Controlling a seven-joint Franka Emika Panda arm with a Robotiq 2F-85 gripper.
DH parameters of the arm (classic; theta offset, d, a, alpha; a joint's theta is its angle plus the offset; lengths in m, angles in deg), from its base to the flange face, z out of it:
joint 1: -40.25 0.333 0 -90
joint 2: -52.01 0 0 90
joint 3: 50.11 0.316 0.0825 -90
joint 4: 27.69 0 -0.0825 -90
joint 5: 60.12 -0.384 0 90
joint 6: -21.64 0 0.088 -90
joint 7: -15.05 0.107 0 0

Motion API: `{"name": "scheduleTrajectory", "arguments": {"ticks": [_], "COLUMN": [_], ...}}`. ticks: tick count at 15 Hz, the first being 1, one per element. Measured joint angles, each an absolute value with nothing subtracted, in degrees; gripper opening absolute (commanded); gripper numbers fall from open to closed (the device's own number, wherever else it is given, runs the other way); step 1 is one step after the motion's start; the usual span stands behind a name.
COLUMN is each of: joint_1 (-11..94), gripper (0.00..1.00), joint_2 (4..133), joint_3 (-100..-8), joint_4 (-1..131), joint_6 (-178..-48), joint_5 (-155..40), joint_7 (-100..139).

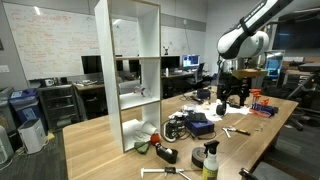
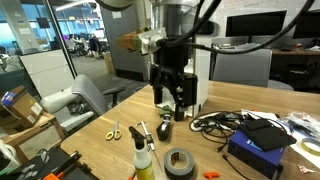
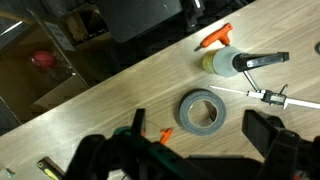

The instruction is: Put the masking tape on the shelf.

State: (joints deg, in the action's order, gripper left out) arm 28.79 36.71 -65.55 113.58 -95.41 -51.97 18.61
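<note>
The masking tape [image 3: 200,110] is a grey-looking ring lying flat on the wooden table, also seen in an exterior view [image 2: 180,163]. In the wrist view it lies just beyond my fingertips, between the two fingers' lines. My gripper [image 3: 200,142] is open and empty, and hangs above the table in both exterior views [image 2: 170,100] [image 1: 232,95]. The shelf [image 1: 130,70] is a tall white open-fronted unit with pale wood edges standing on the table. Part of it shows behind my gripper [image 2: 203,80].
A spray bottle [image 3: 225,62] [image 2: 145,160] stands close to the tape. An orange tool [image 3: 150,135] lies beside it. Scissors [image 2: 113,131], a black cable bundle [image 2: 225,122] and a blue box [image 2: 262,150] crowd the table.
</note>
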Motion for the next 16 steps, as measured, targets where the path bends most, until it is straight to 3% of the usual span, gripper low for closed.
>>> {"name": "scheduleTrajectory", "arguments": {"ticks": [16], "joint_1": [28.3], "gripper": [1.00], "joint_2": [60.6], "joint_3": [-64.5], "joint_4": [109.7], "joint_6": [-118.8], "joint_5": [-48.9], "joint_7": [36.8]}}
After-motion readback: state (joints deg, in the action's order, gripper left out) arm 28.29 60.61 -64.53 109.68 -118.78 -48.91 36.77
